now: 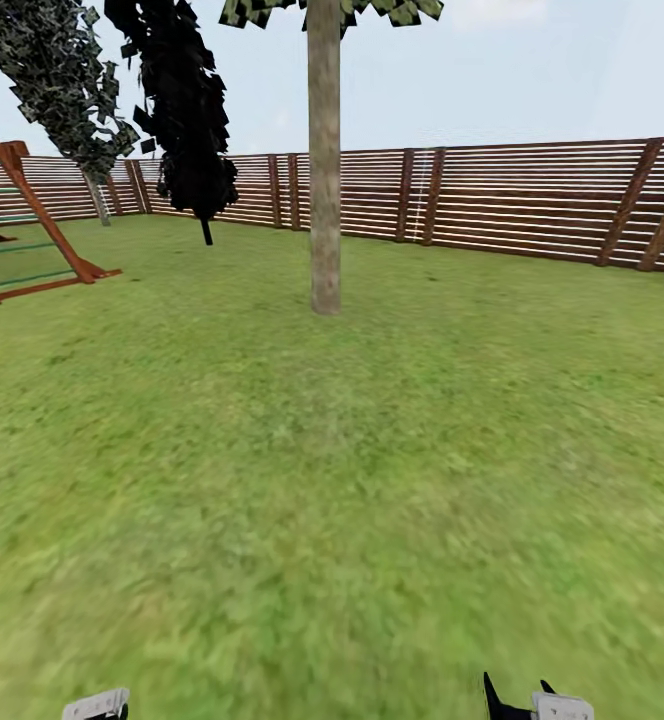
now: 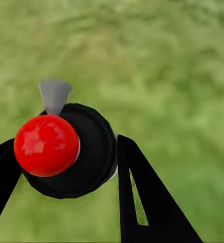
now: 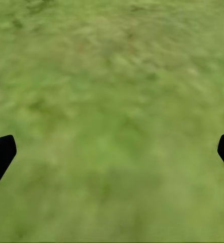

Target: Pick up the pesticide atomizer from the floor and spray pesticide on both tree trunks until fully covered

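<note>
The garden (image 1: pixel 272 480) is a wide lawn. One tree trunk (image 1: pixel 324 180) stands upper centre of the head view, a thick beige-grey column rising out of frame, with a scrap of leafy crown (image 1: pixel 372 10) at the top edge. Open grass lies between the camera and its base, with nothing standing in the way.

Behind it a brown slatted fence (image 1: pixel 532 200) runs across the upper part of the frame. Left of the trunk stands a black conifer (image 1: pixel 184 110) on a thin stem, and further left a leaning, grey-green leafy tree (image 1: pixel 57 80) near the fence. At the left edge sits a reddish wooden climbing frame (image 1: pixel 22 220) with green rungs, well apart from the trunk.

In the left wrist view the left end effector (image 2: pixel 66 167) is closed around the pesticide atomizer (image 2: pixel 79 152): a black round body with a red knob (image 2: pixel 46 145) and a grey nozzle (image 2: pixel 54 96), black fingers (image 2: pixel 142 197) pressed on either side, blurred grass beneath.

In the right wrist view the right end effector (image 3: pixel 112 152) is spread wide with nothing between its fingertips (image 3: pixel 0 152), which sit at opposite edges over bare grass. Its tips also poke up at the lower right of the head view.
</note>
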